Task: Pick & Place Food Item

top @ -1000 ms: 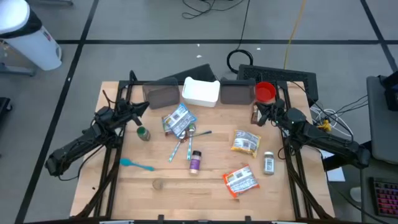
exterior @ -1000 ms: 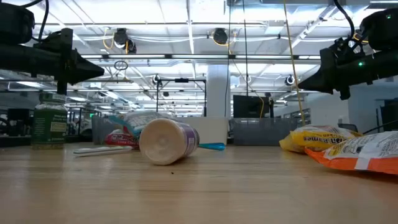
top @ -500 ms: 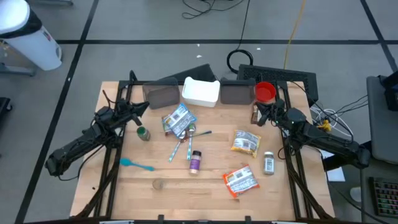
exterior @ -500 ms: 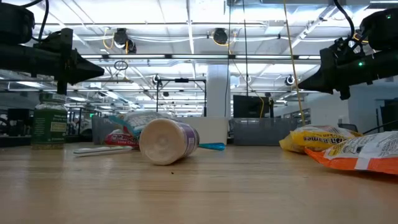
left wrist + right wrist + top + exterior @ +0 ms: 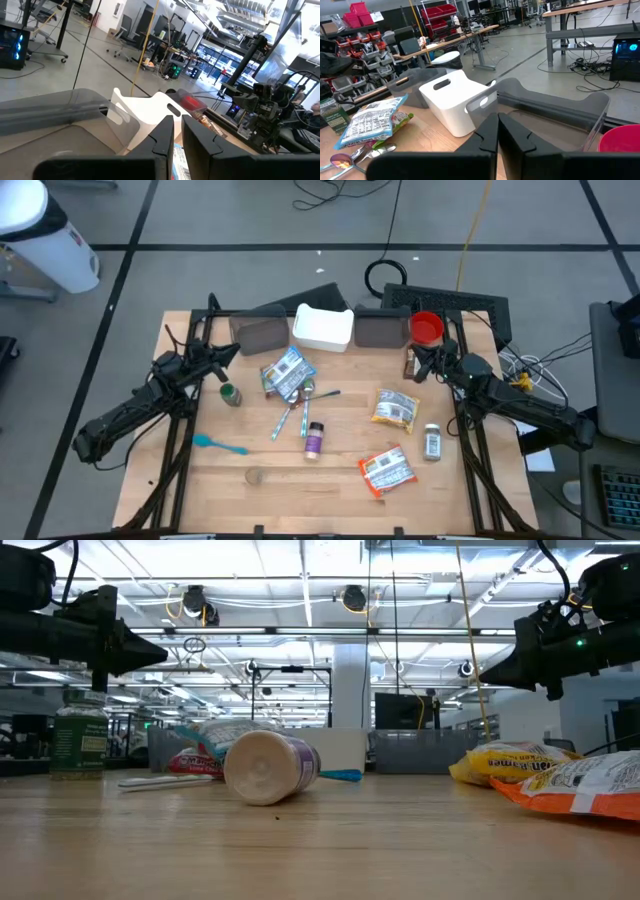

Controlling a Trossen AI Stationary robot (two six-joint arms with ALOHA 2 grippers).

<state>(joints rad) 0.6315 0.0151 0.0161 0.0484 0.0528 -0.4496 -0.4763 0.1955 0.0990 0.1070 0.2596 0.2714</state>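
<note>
Nothing's under way yet, folks: both arms hang above the light wooden table point(image 5: 330, 480) with nothing in either grip. The left gripper point(image 5: 232, 351) hovers at about ten o'clock on the board, its two dark fingers nearly together with only a thin slit between them and nothing inside. The right gripper point(image 5: 418, 364) sits over at two o'clock, jaws fully closed and empty. The food is all lying loose: a blue-and-white snack bag point(image 5: 284, 372) just above centre, a yellow crinkled snack packet point(image 5: 394, 408) at three o'clock, an orange-and-white snack packet point(image 5: 386, 470) down at five o'clock. A purple-labelled jar point(image 5: 314, 438) lies on its side near centre, and a small green tin point(image 5: 230, 394) stands close beneath the left gripper. The white plastic handled bin point(image 5: 323, 328) at twelve o'clock, flanked by two grey trays, looks empty. By my reading, the whole job is still ahead: choose an item, grasp, carry, drop it in a container.
</note>
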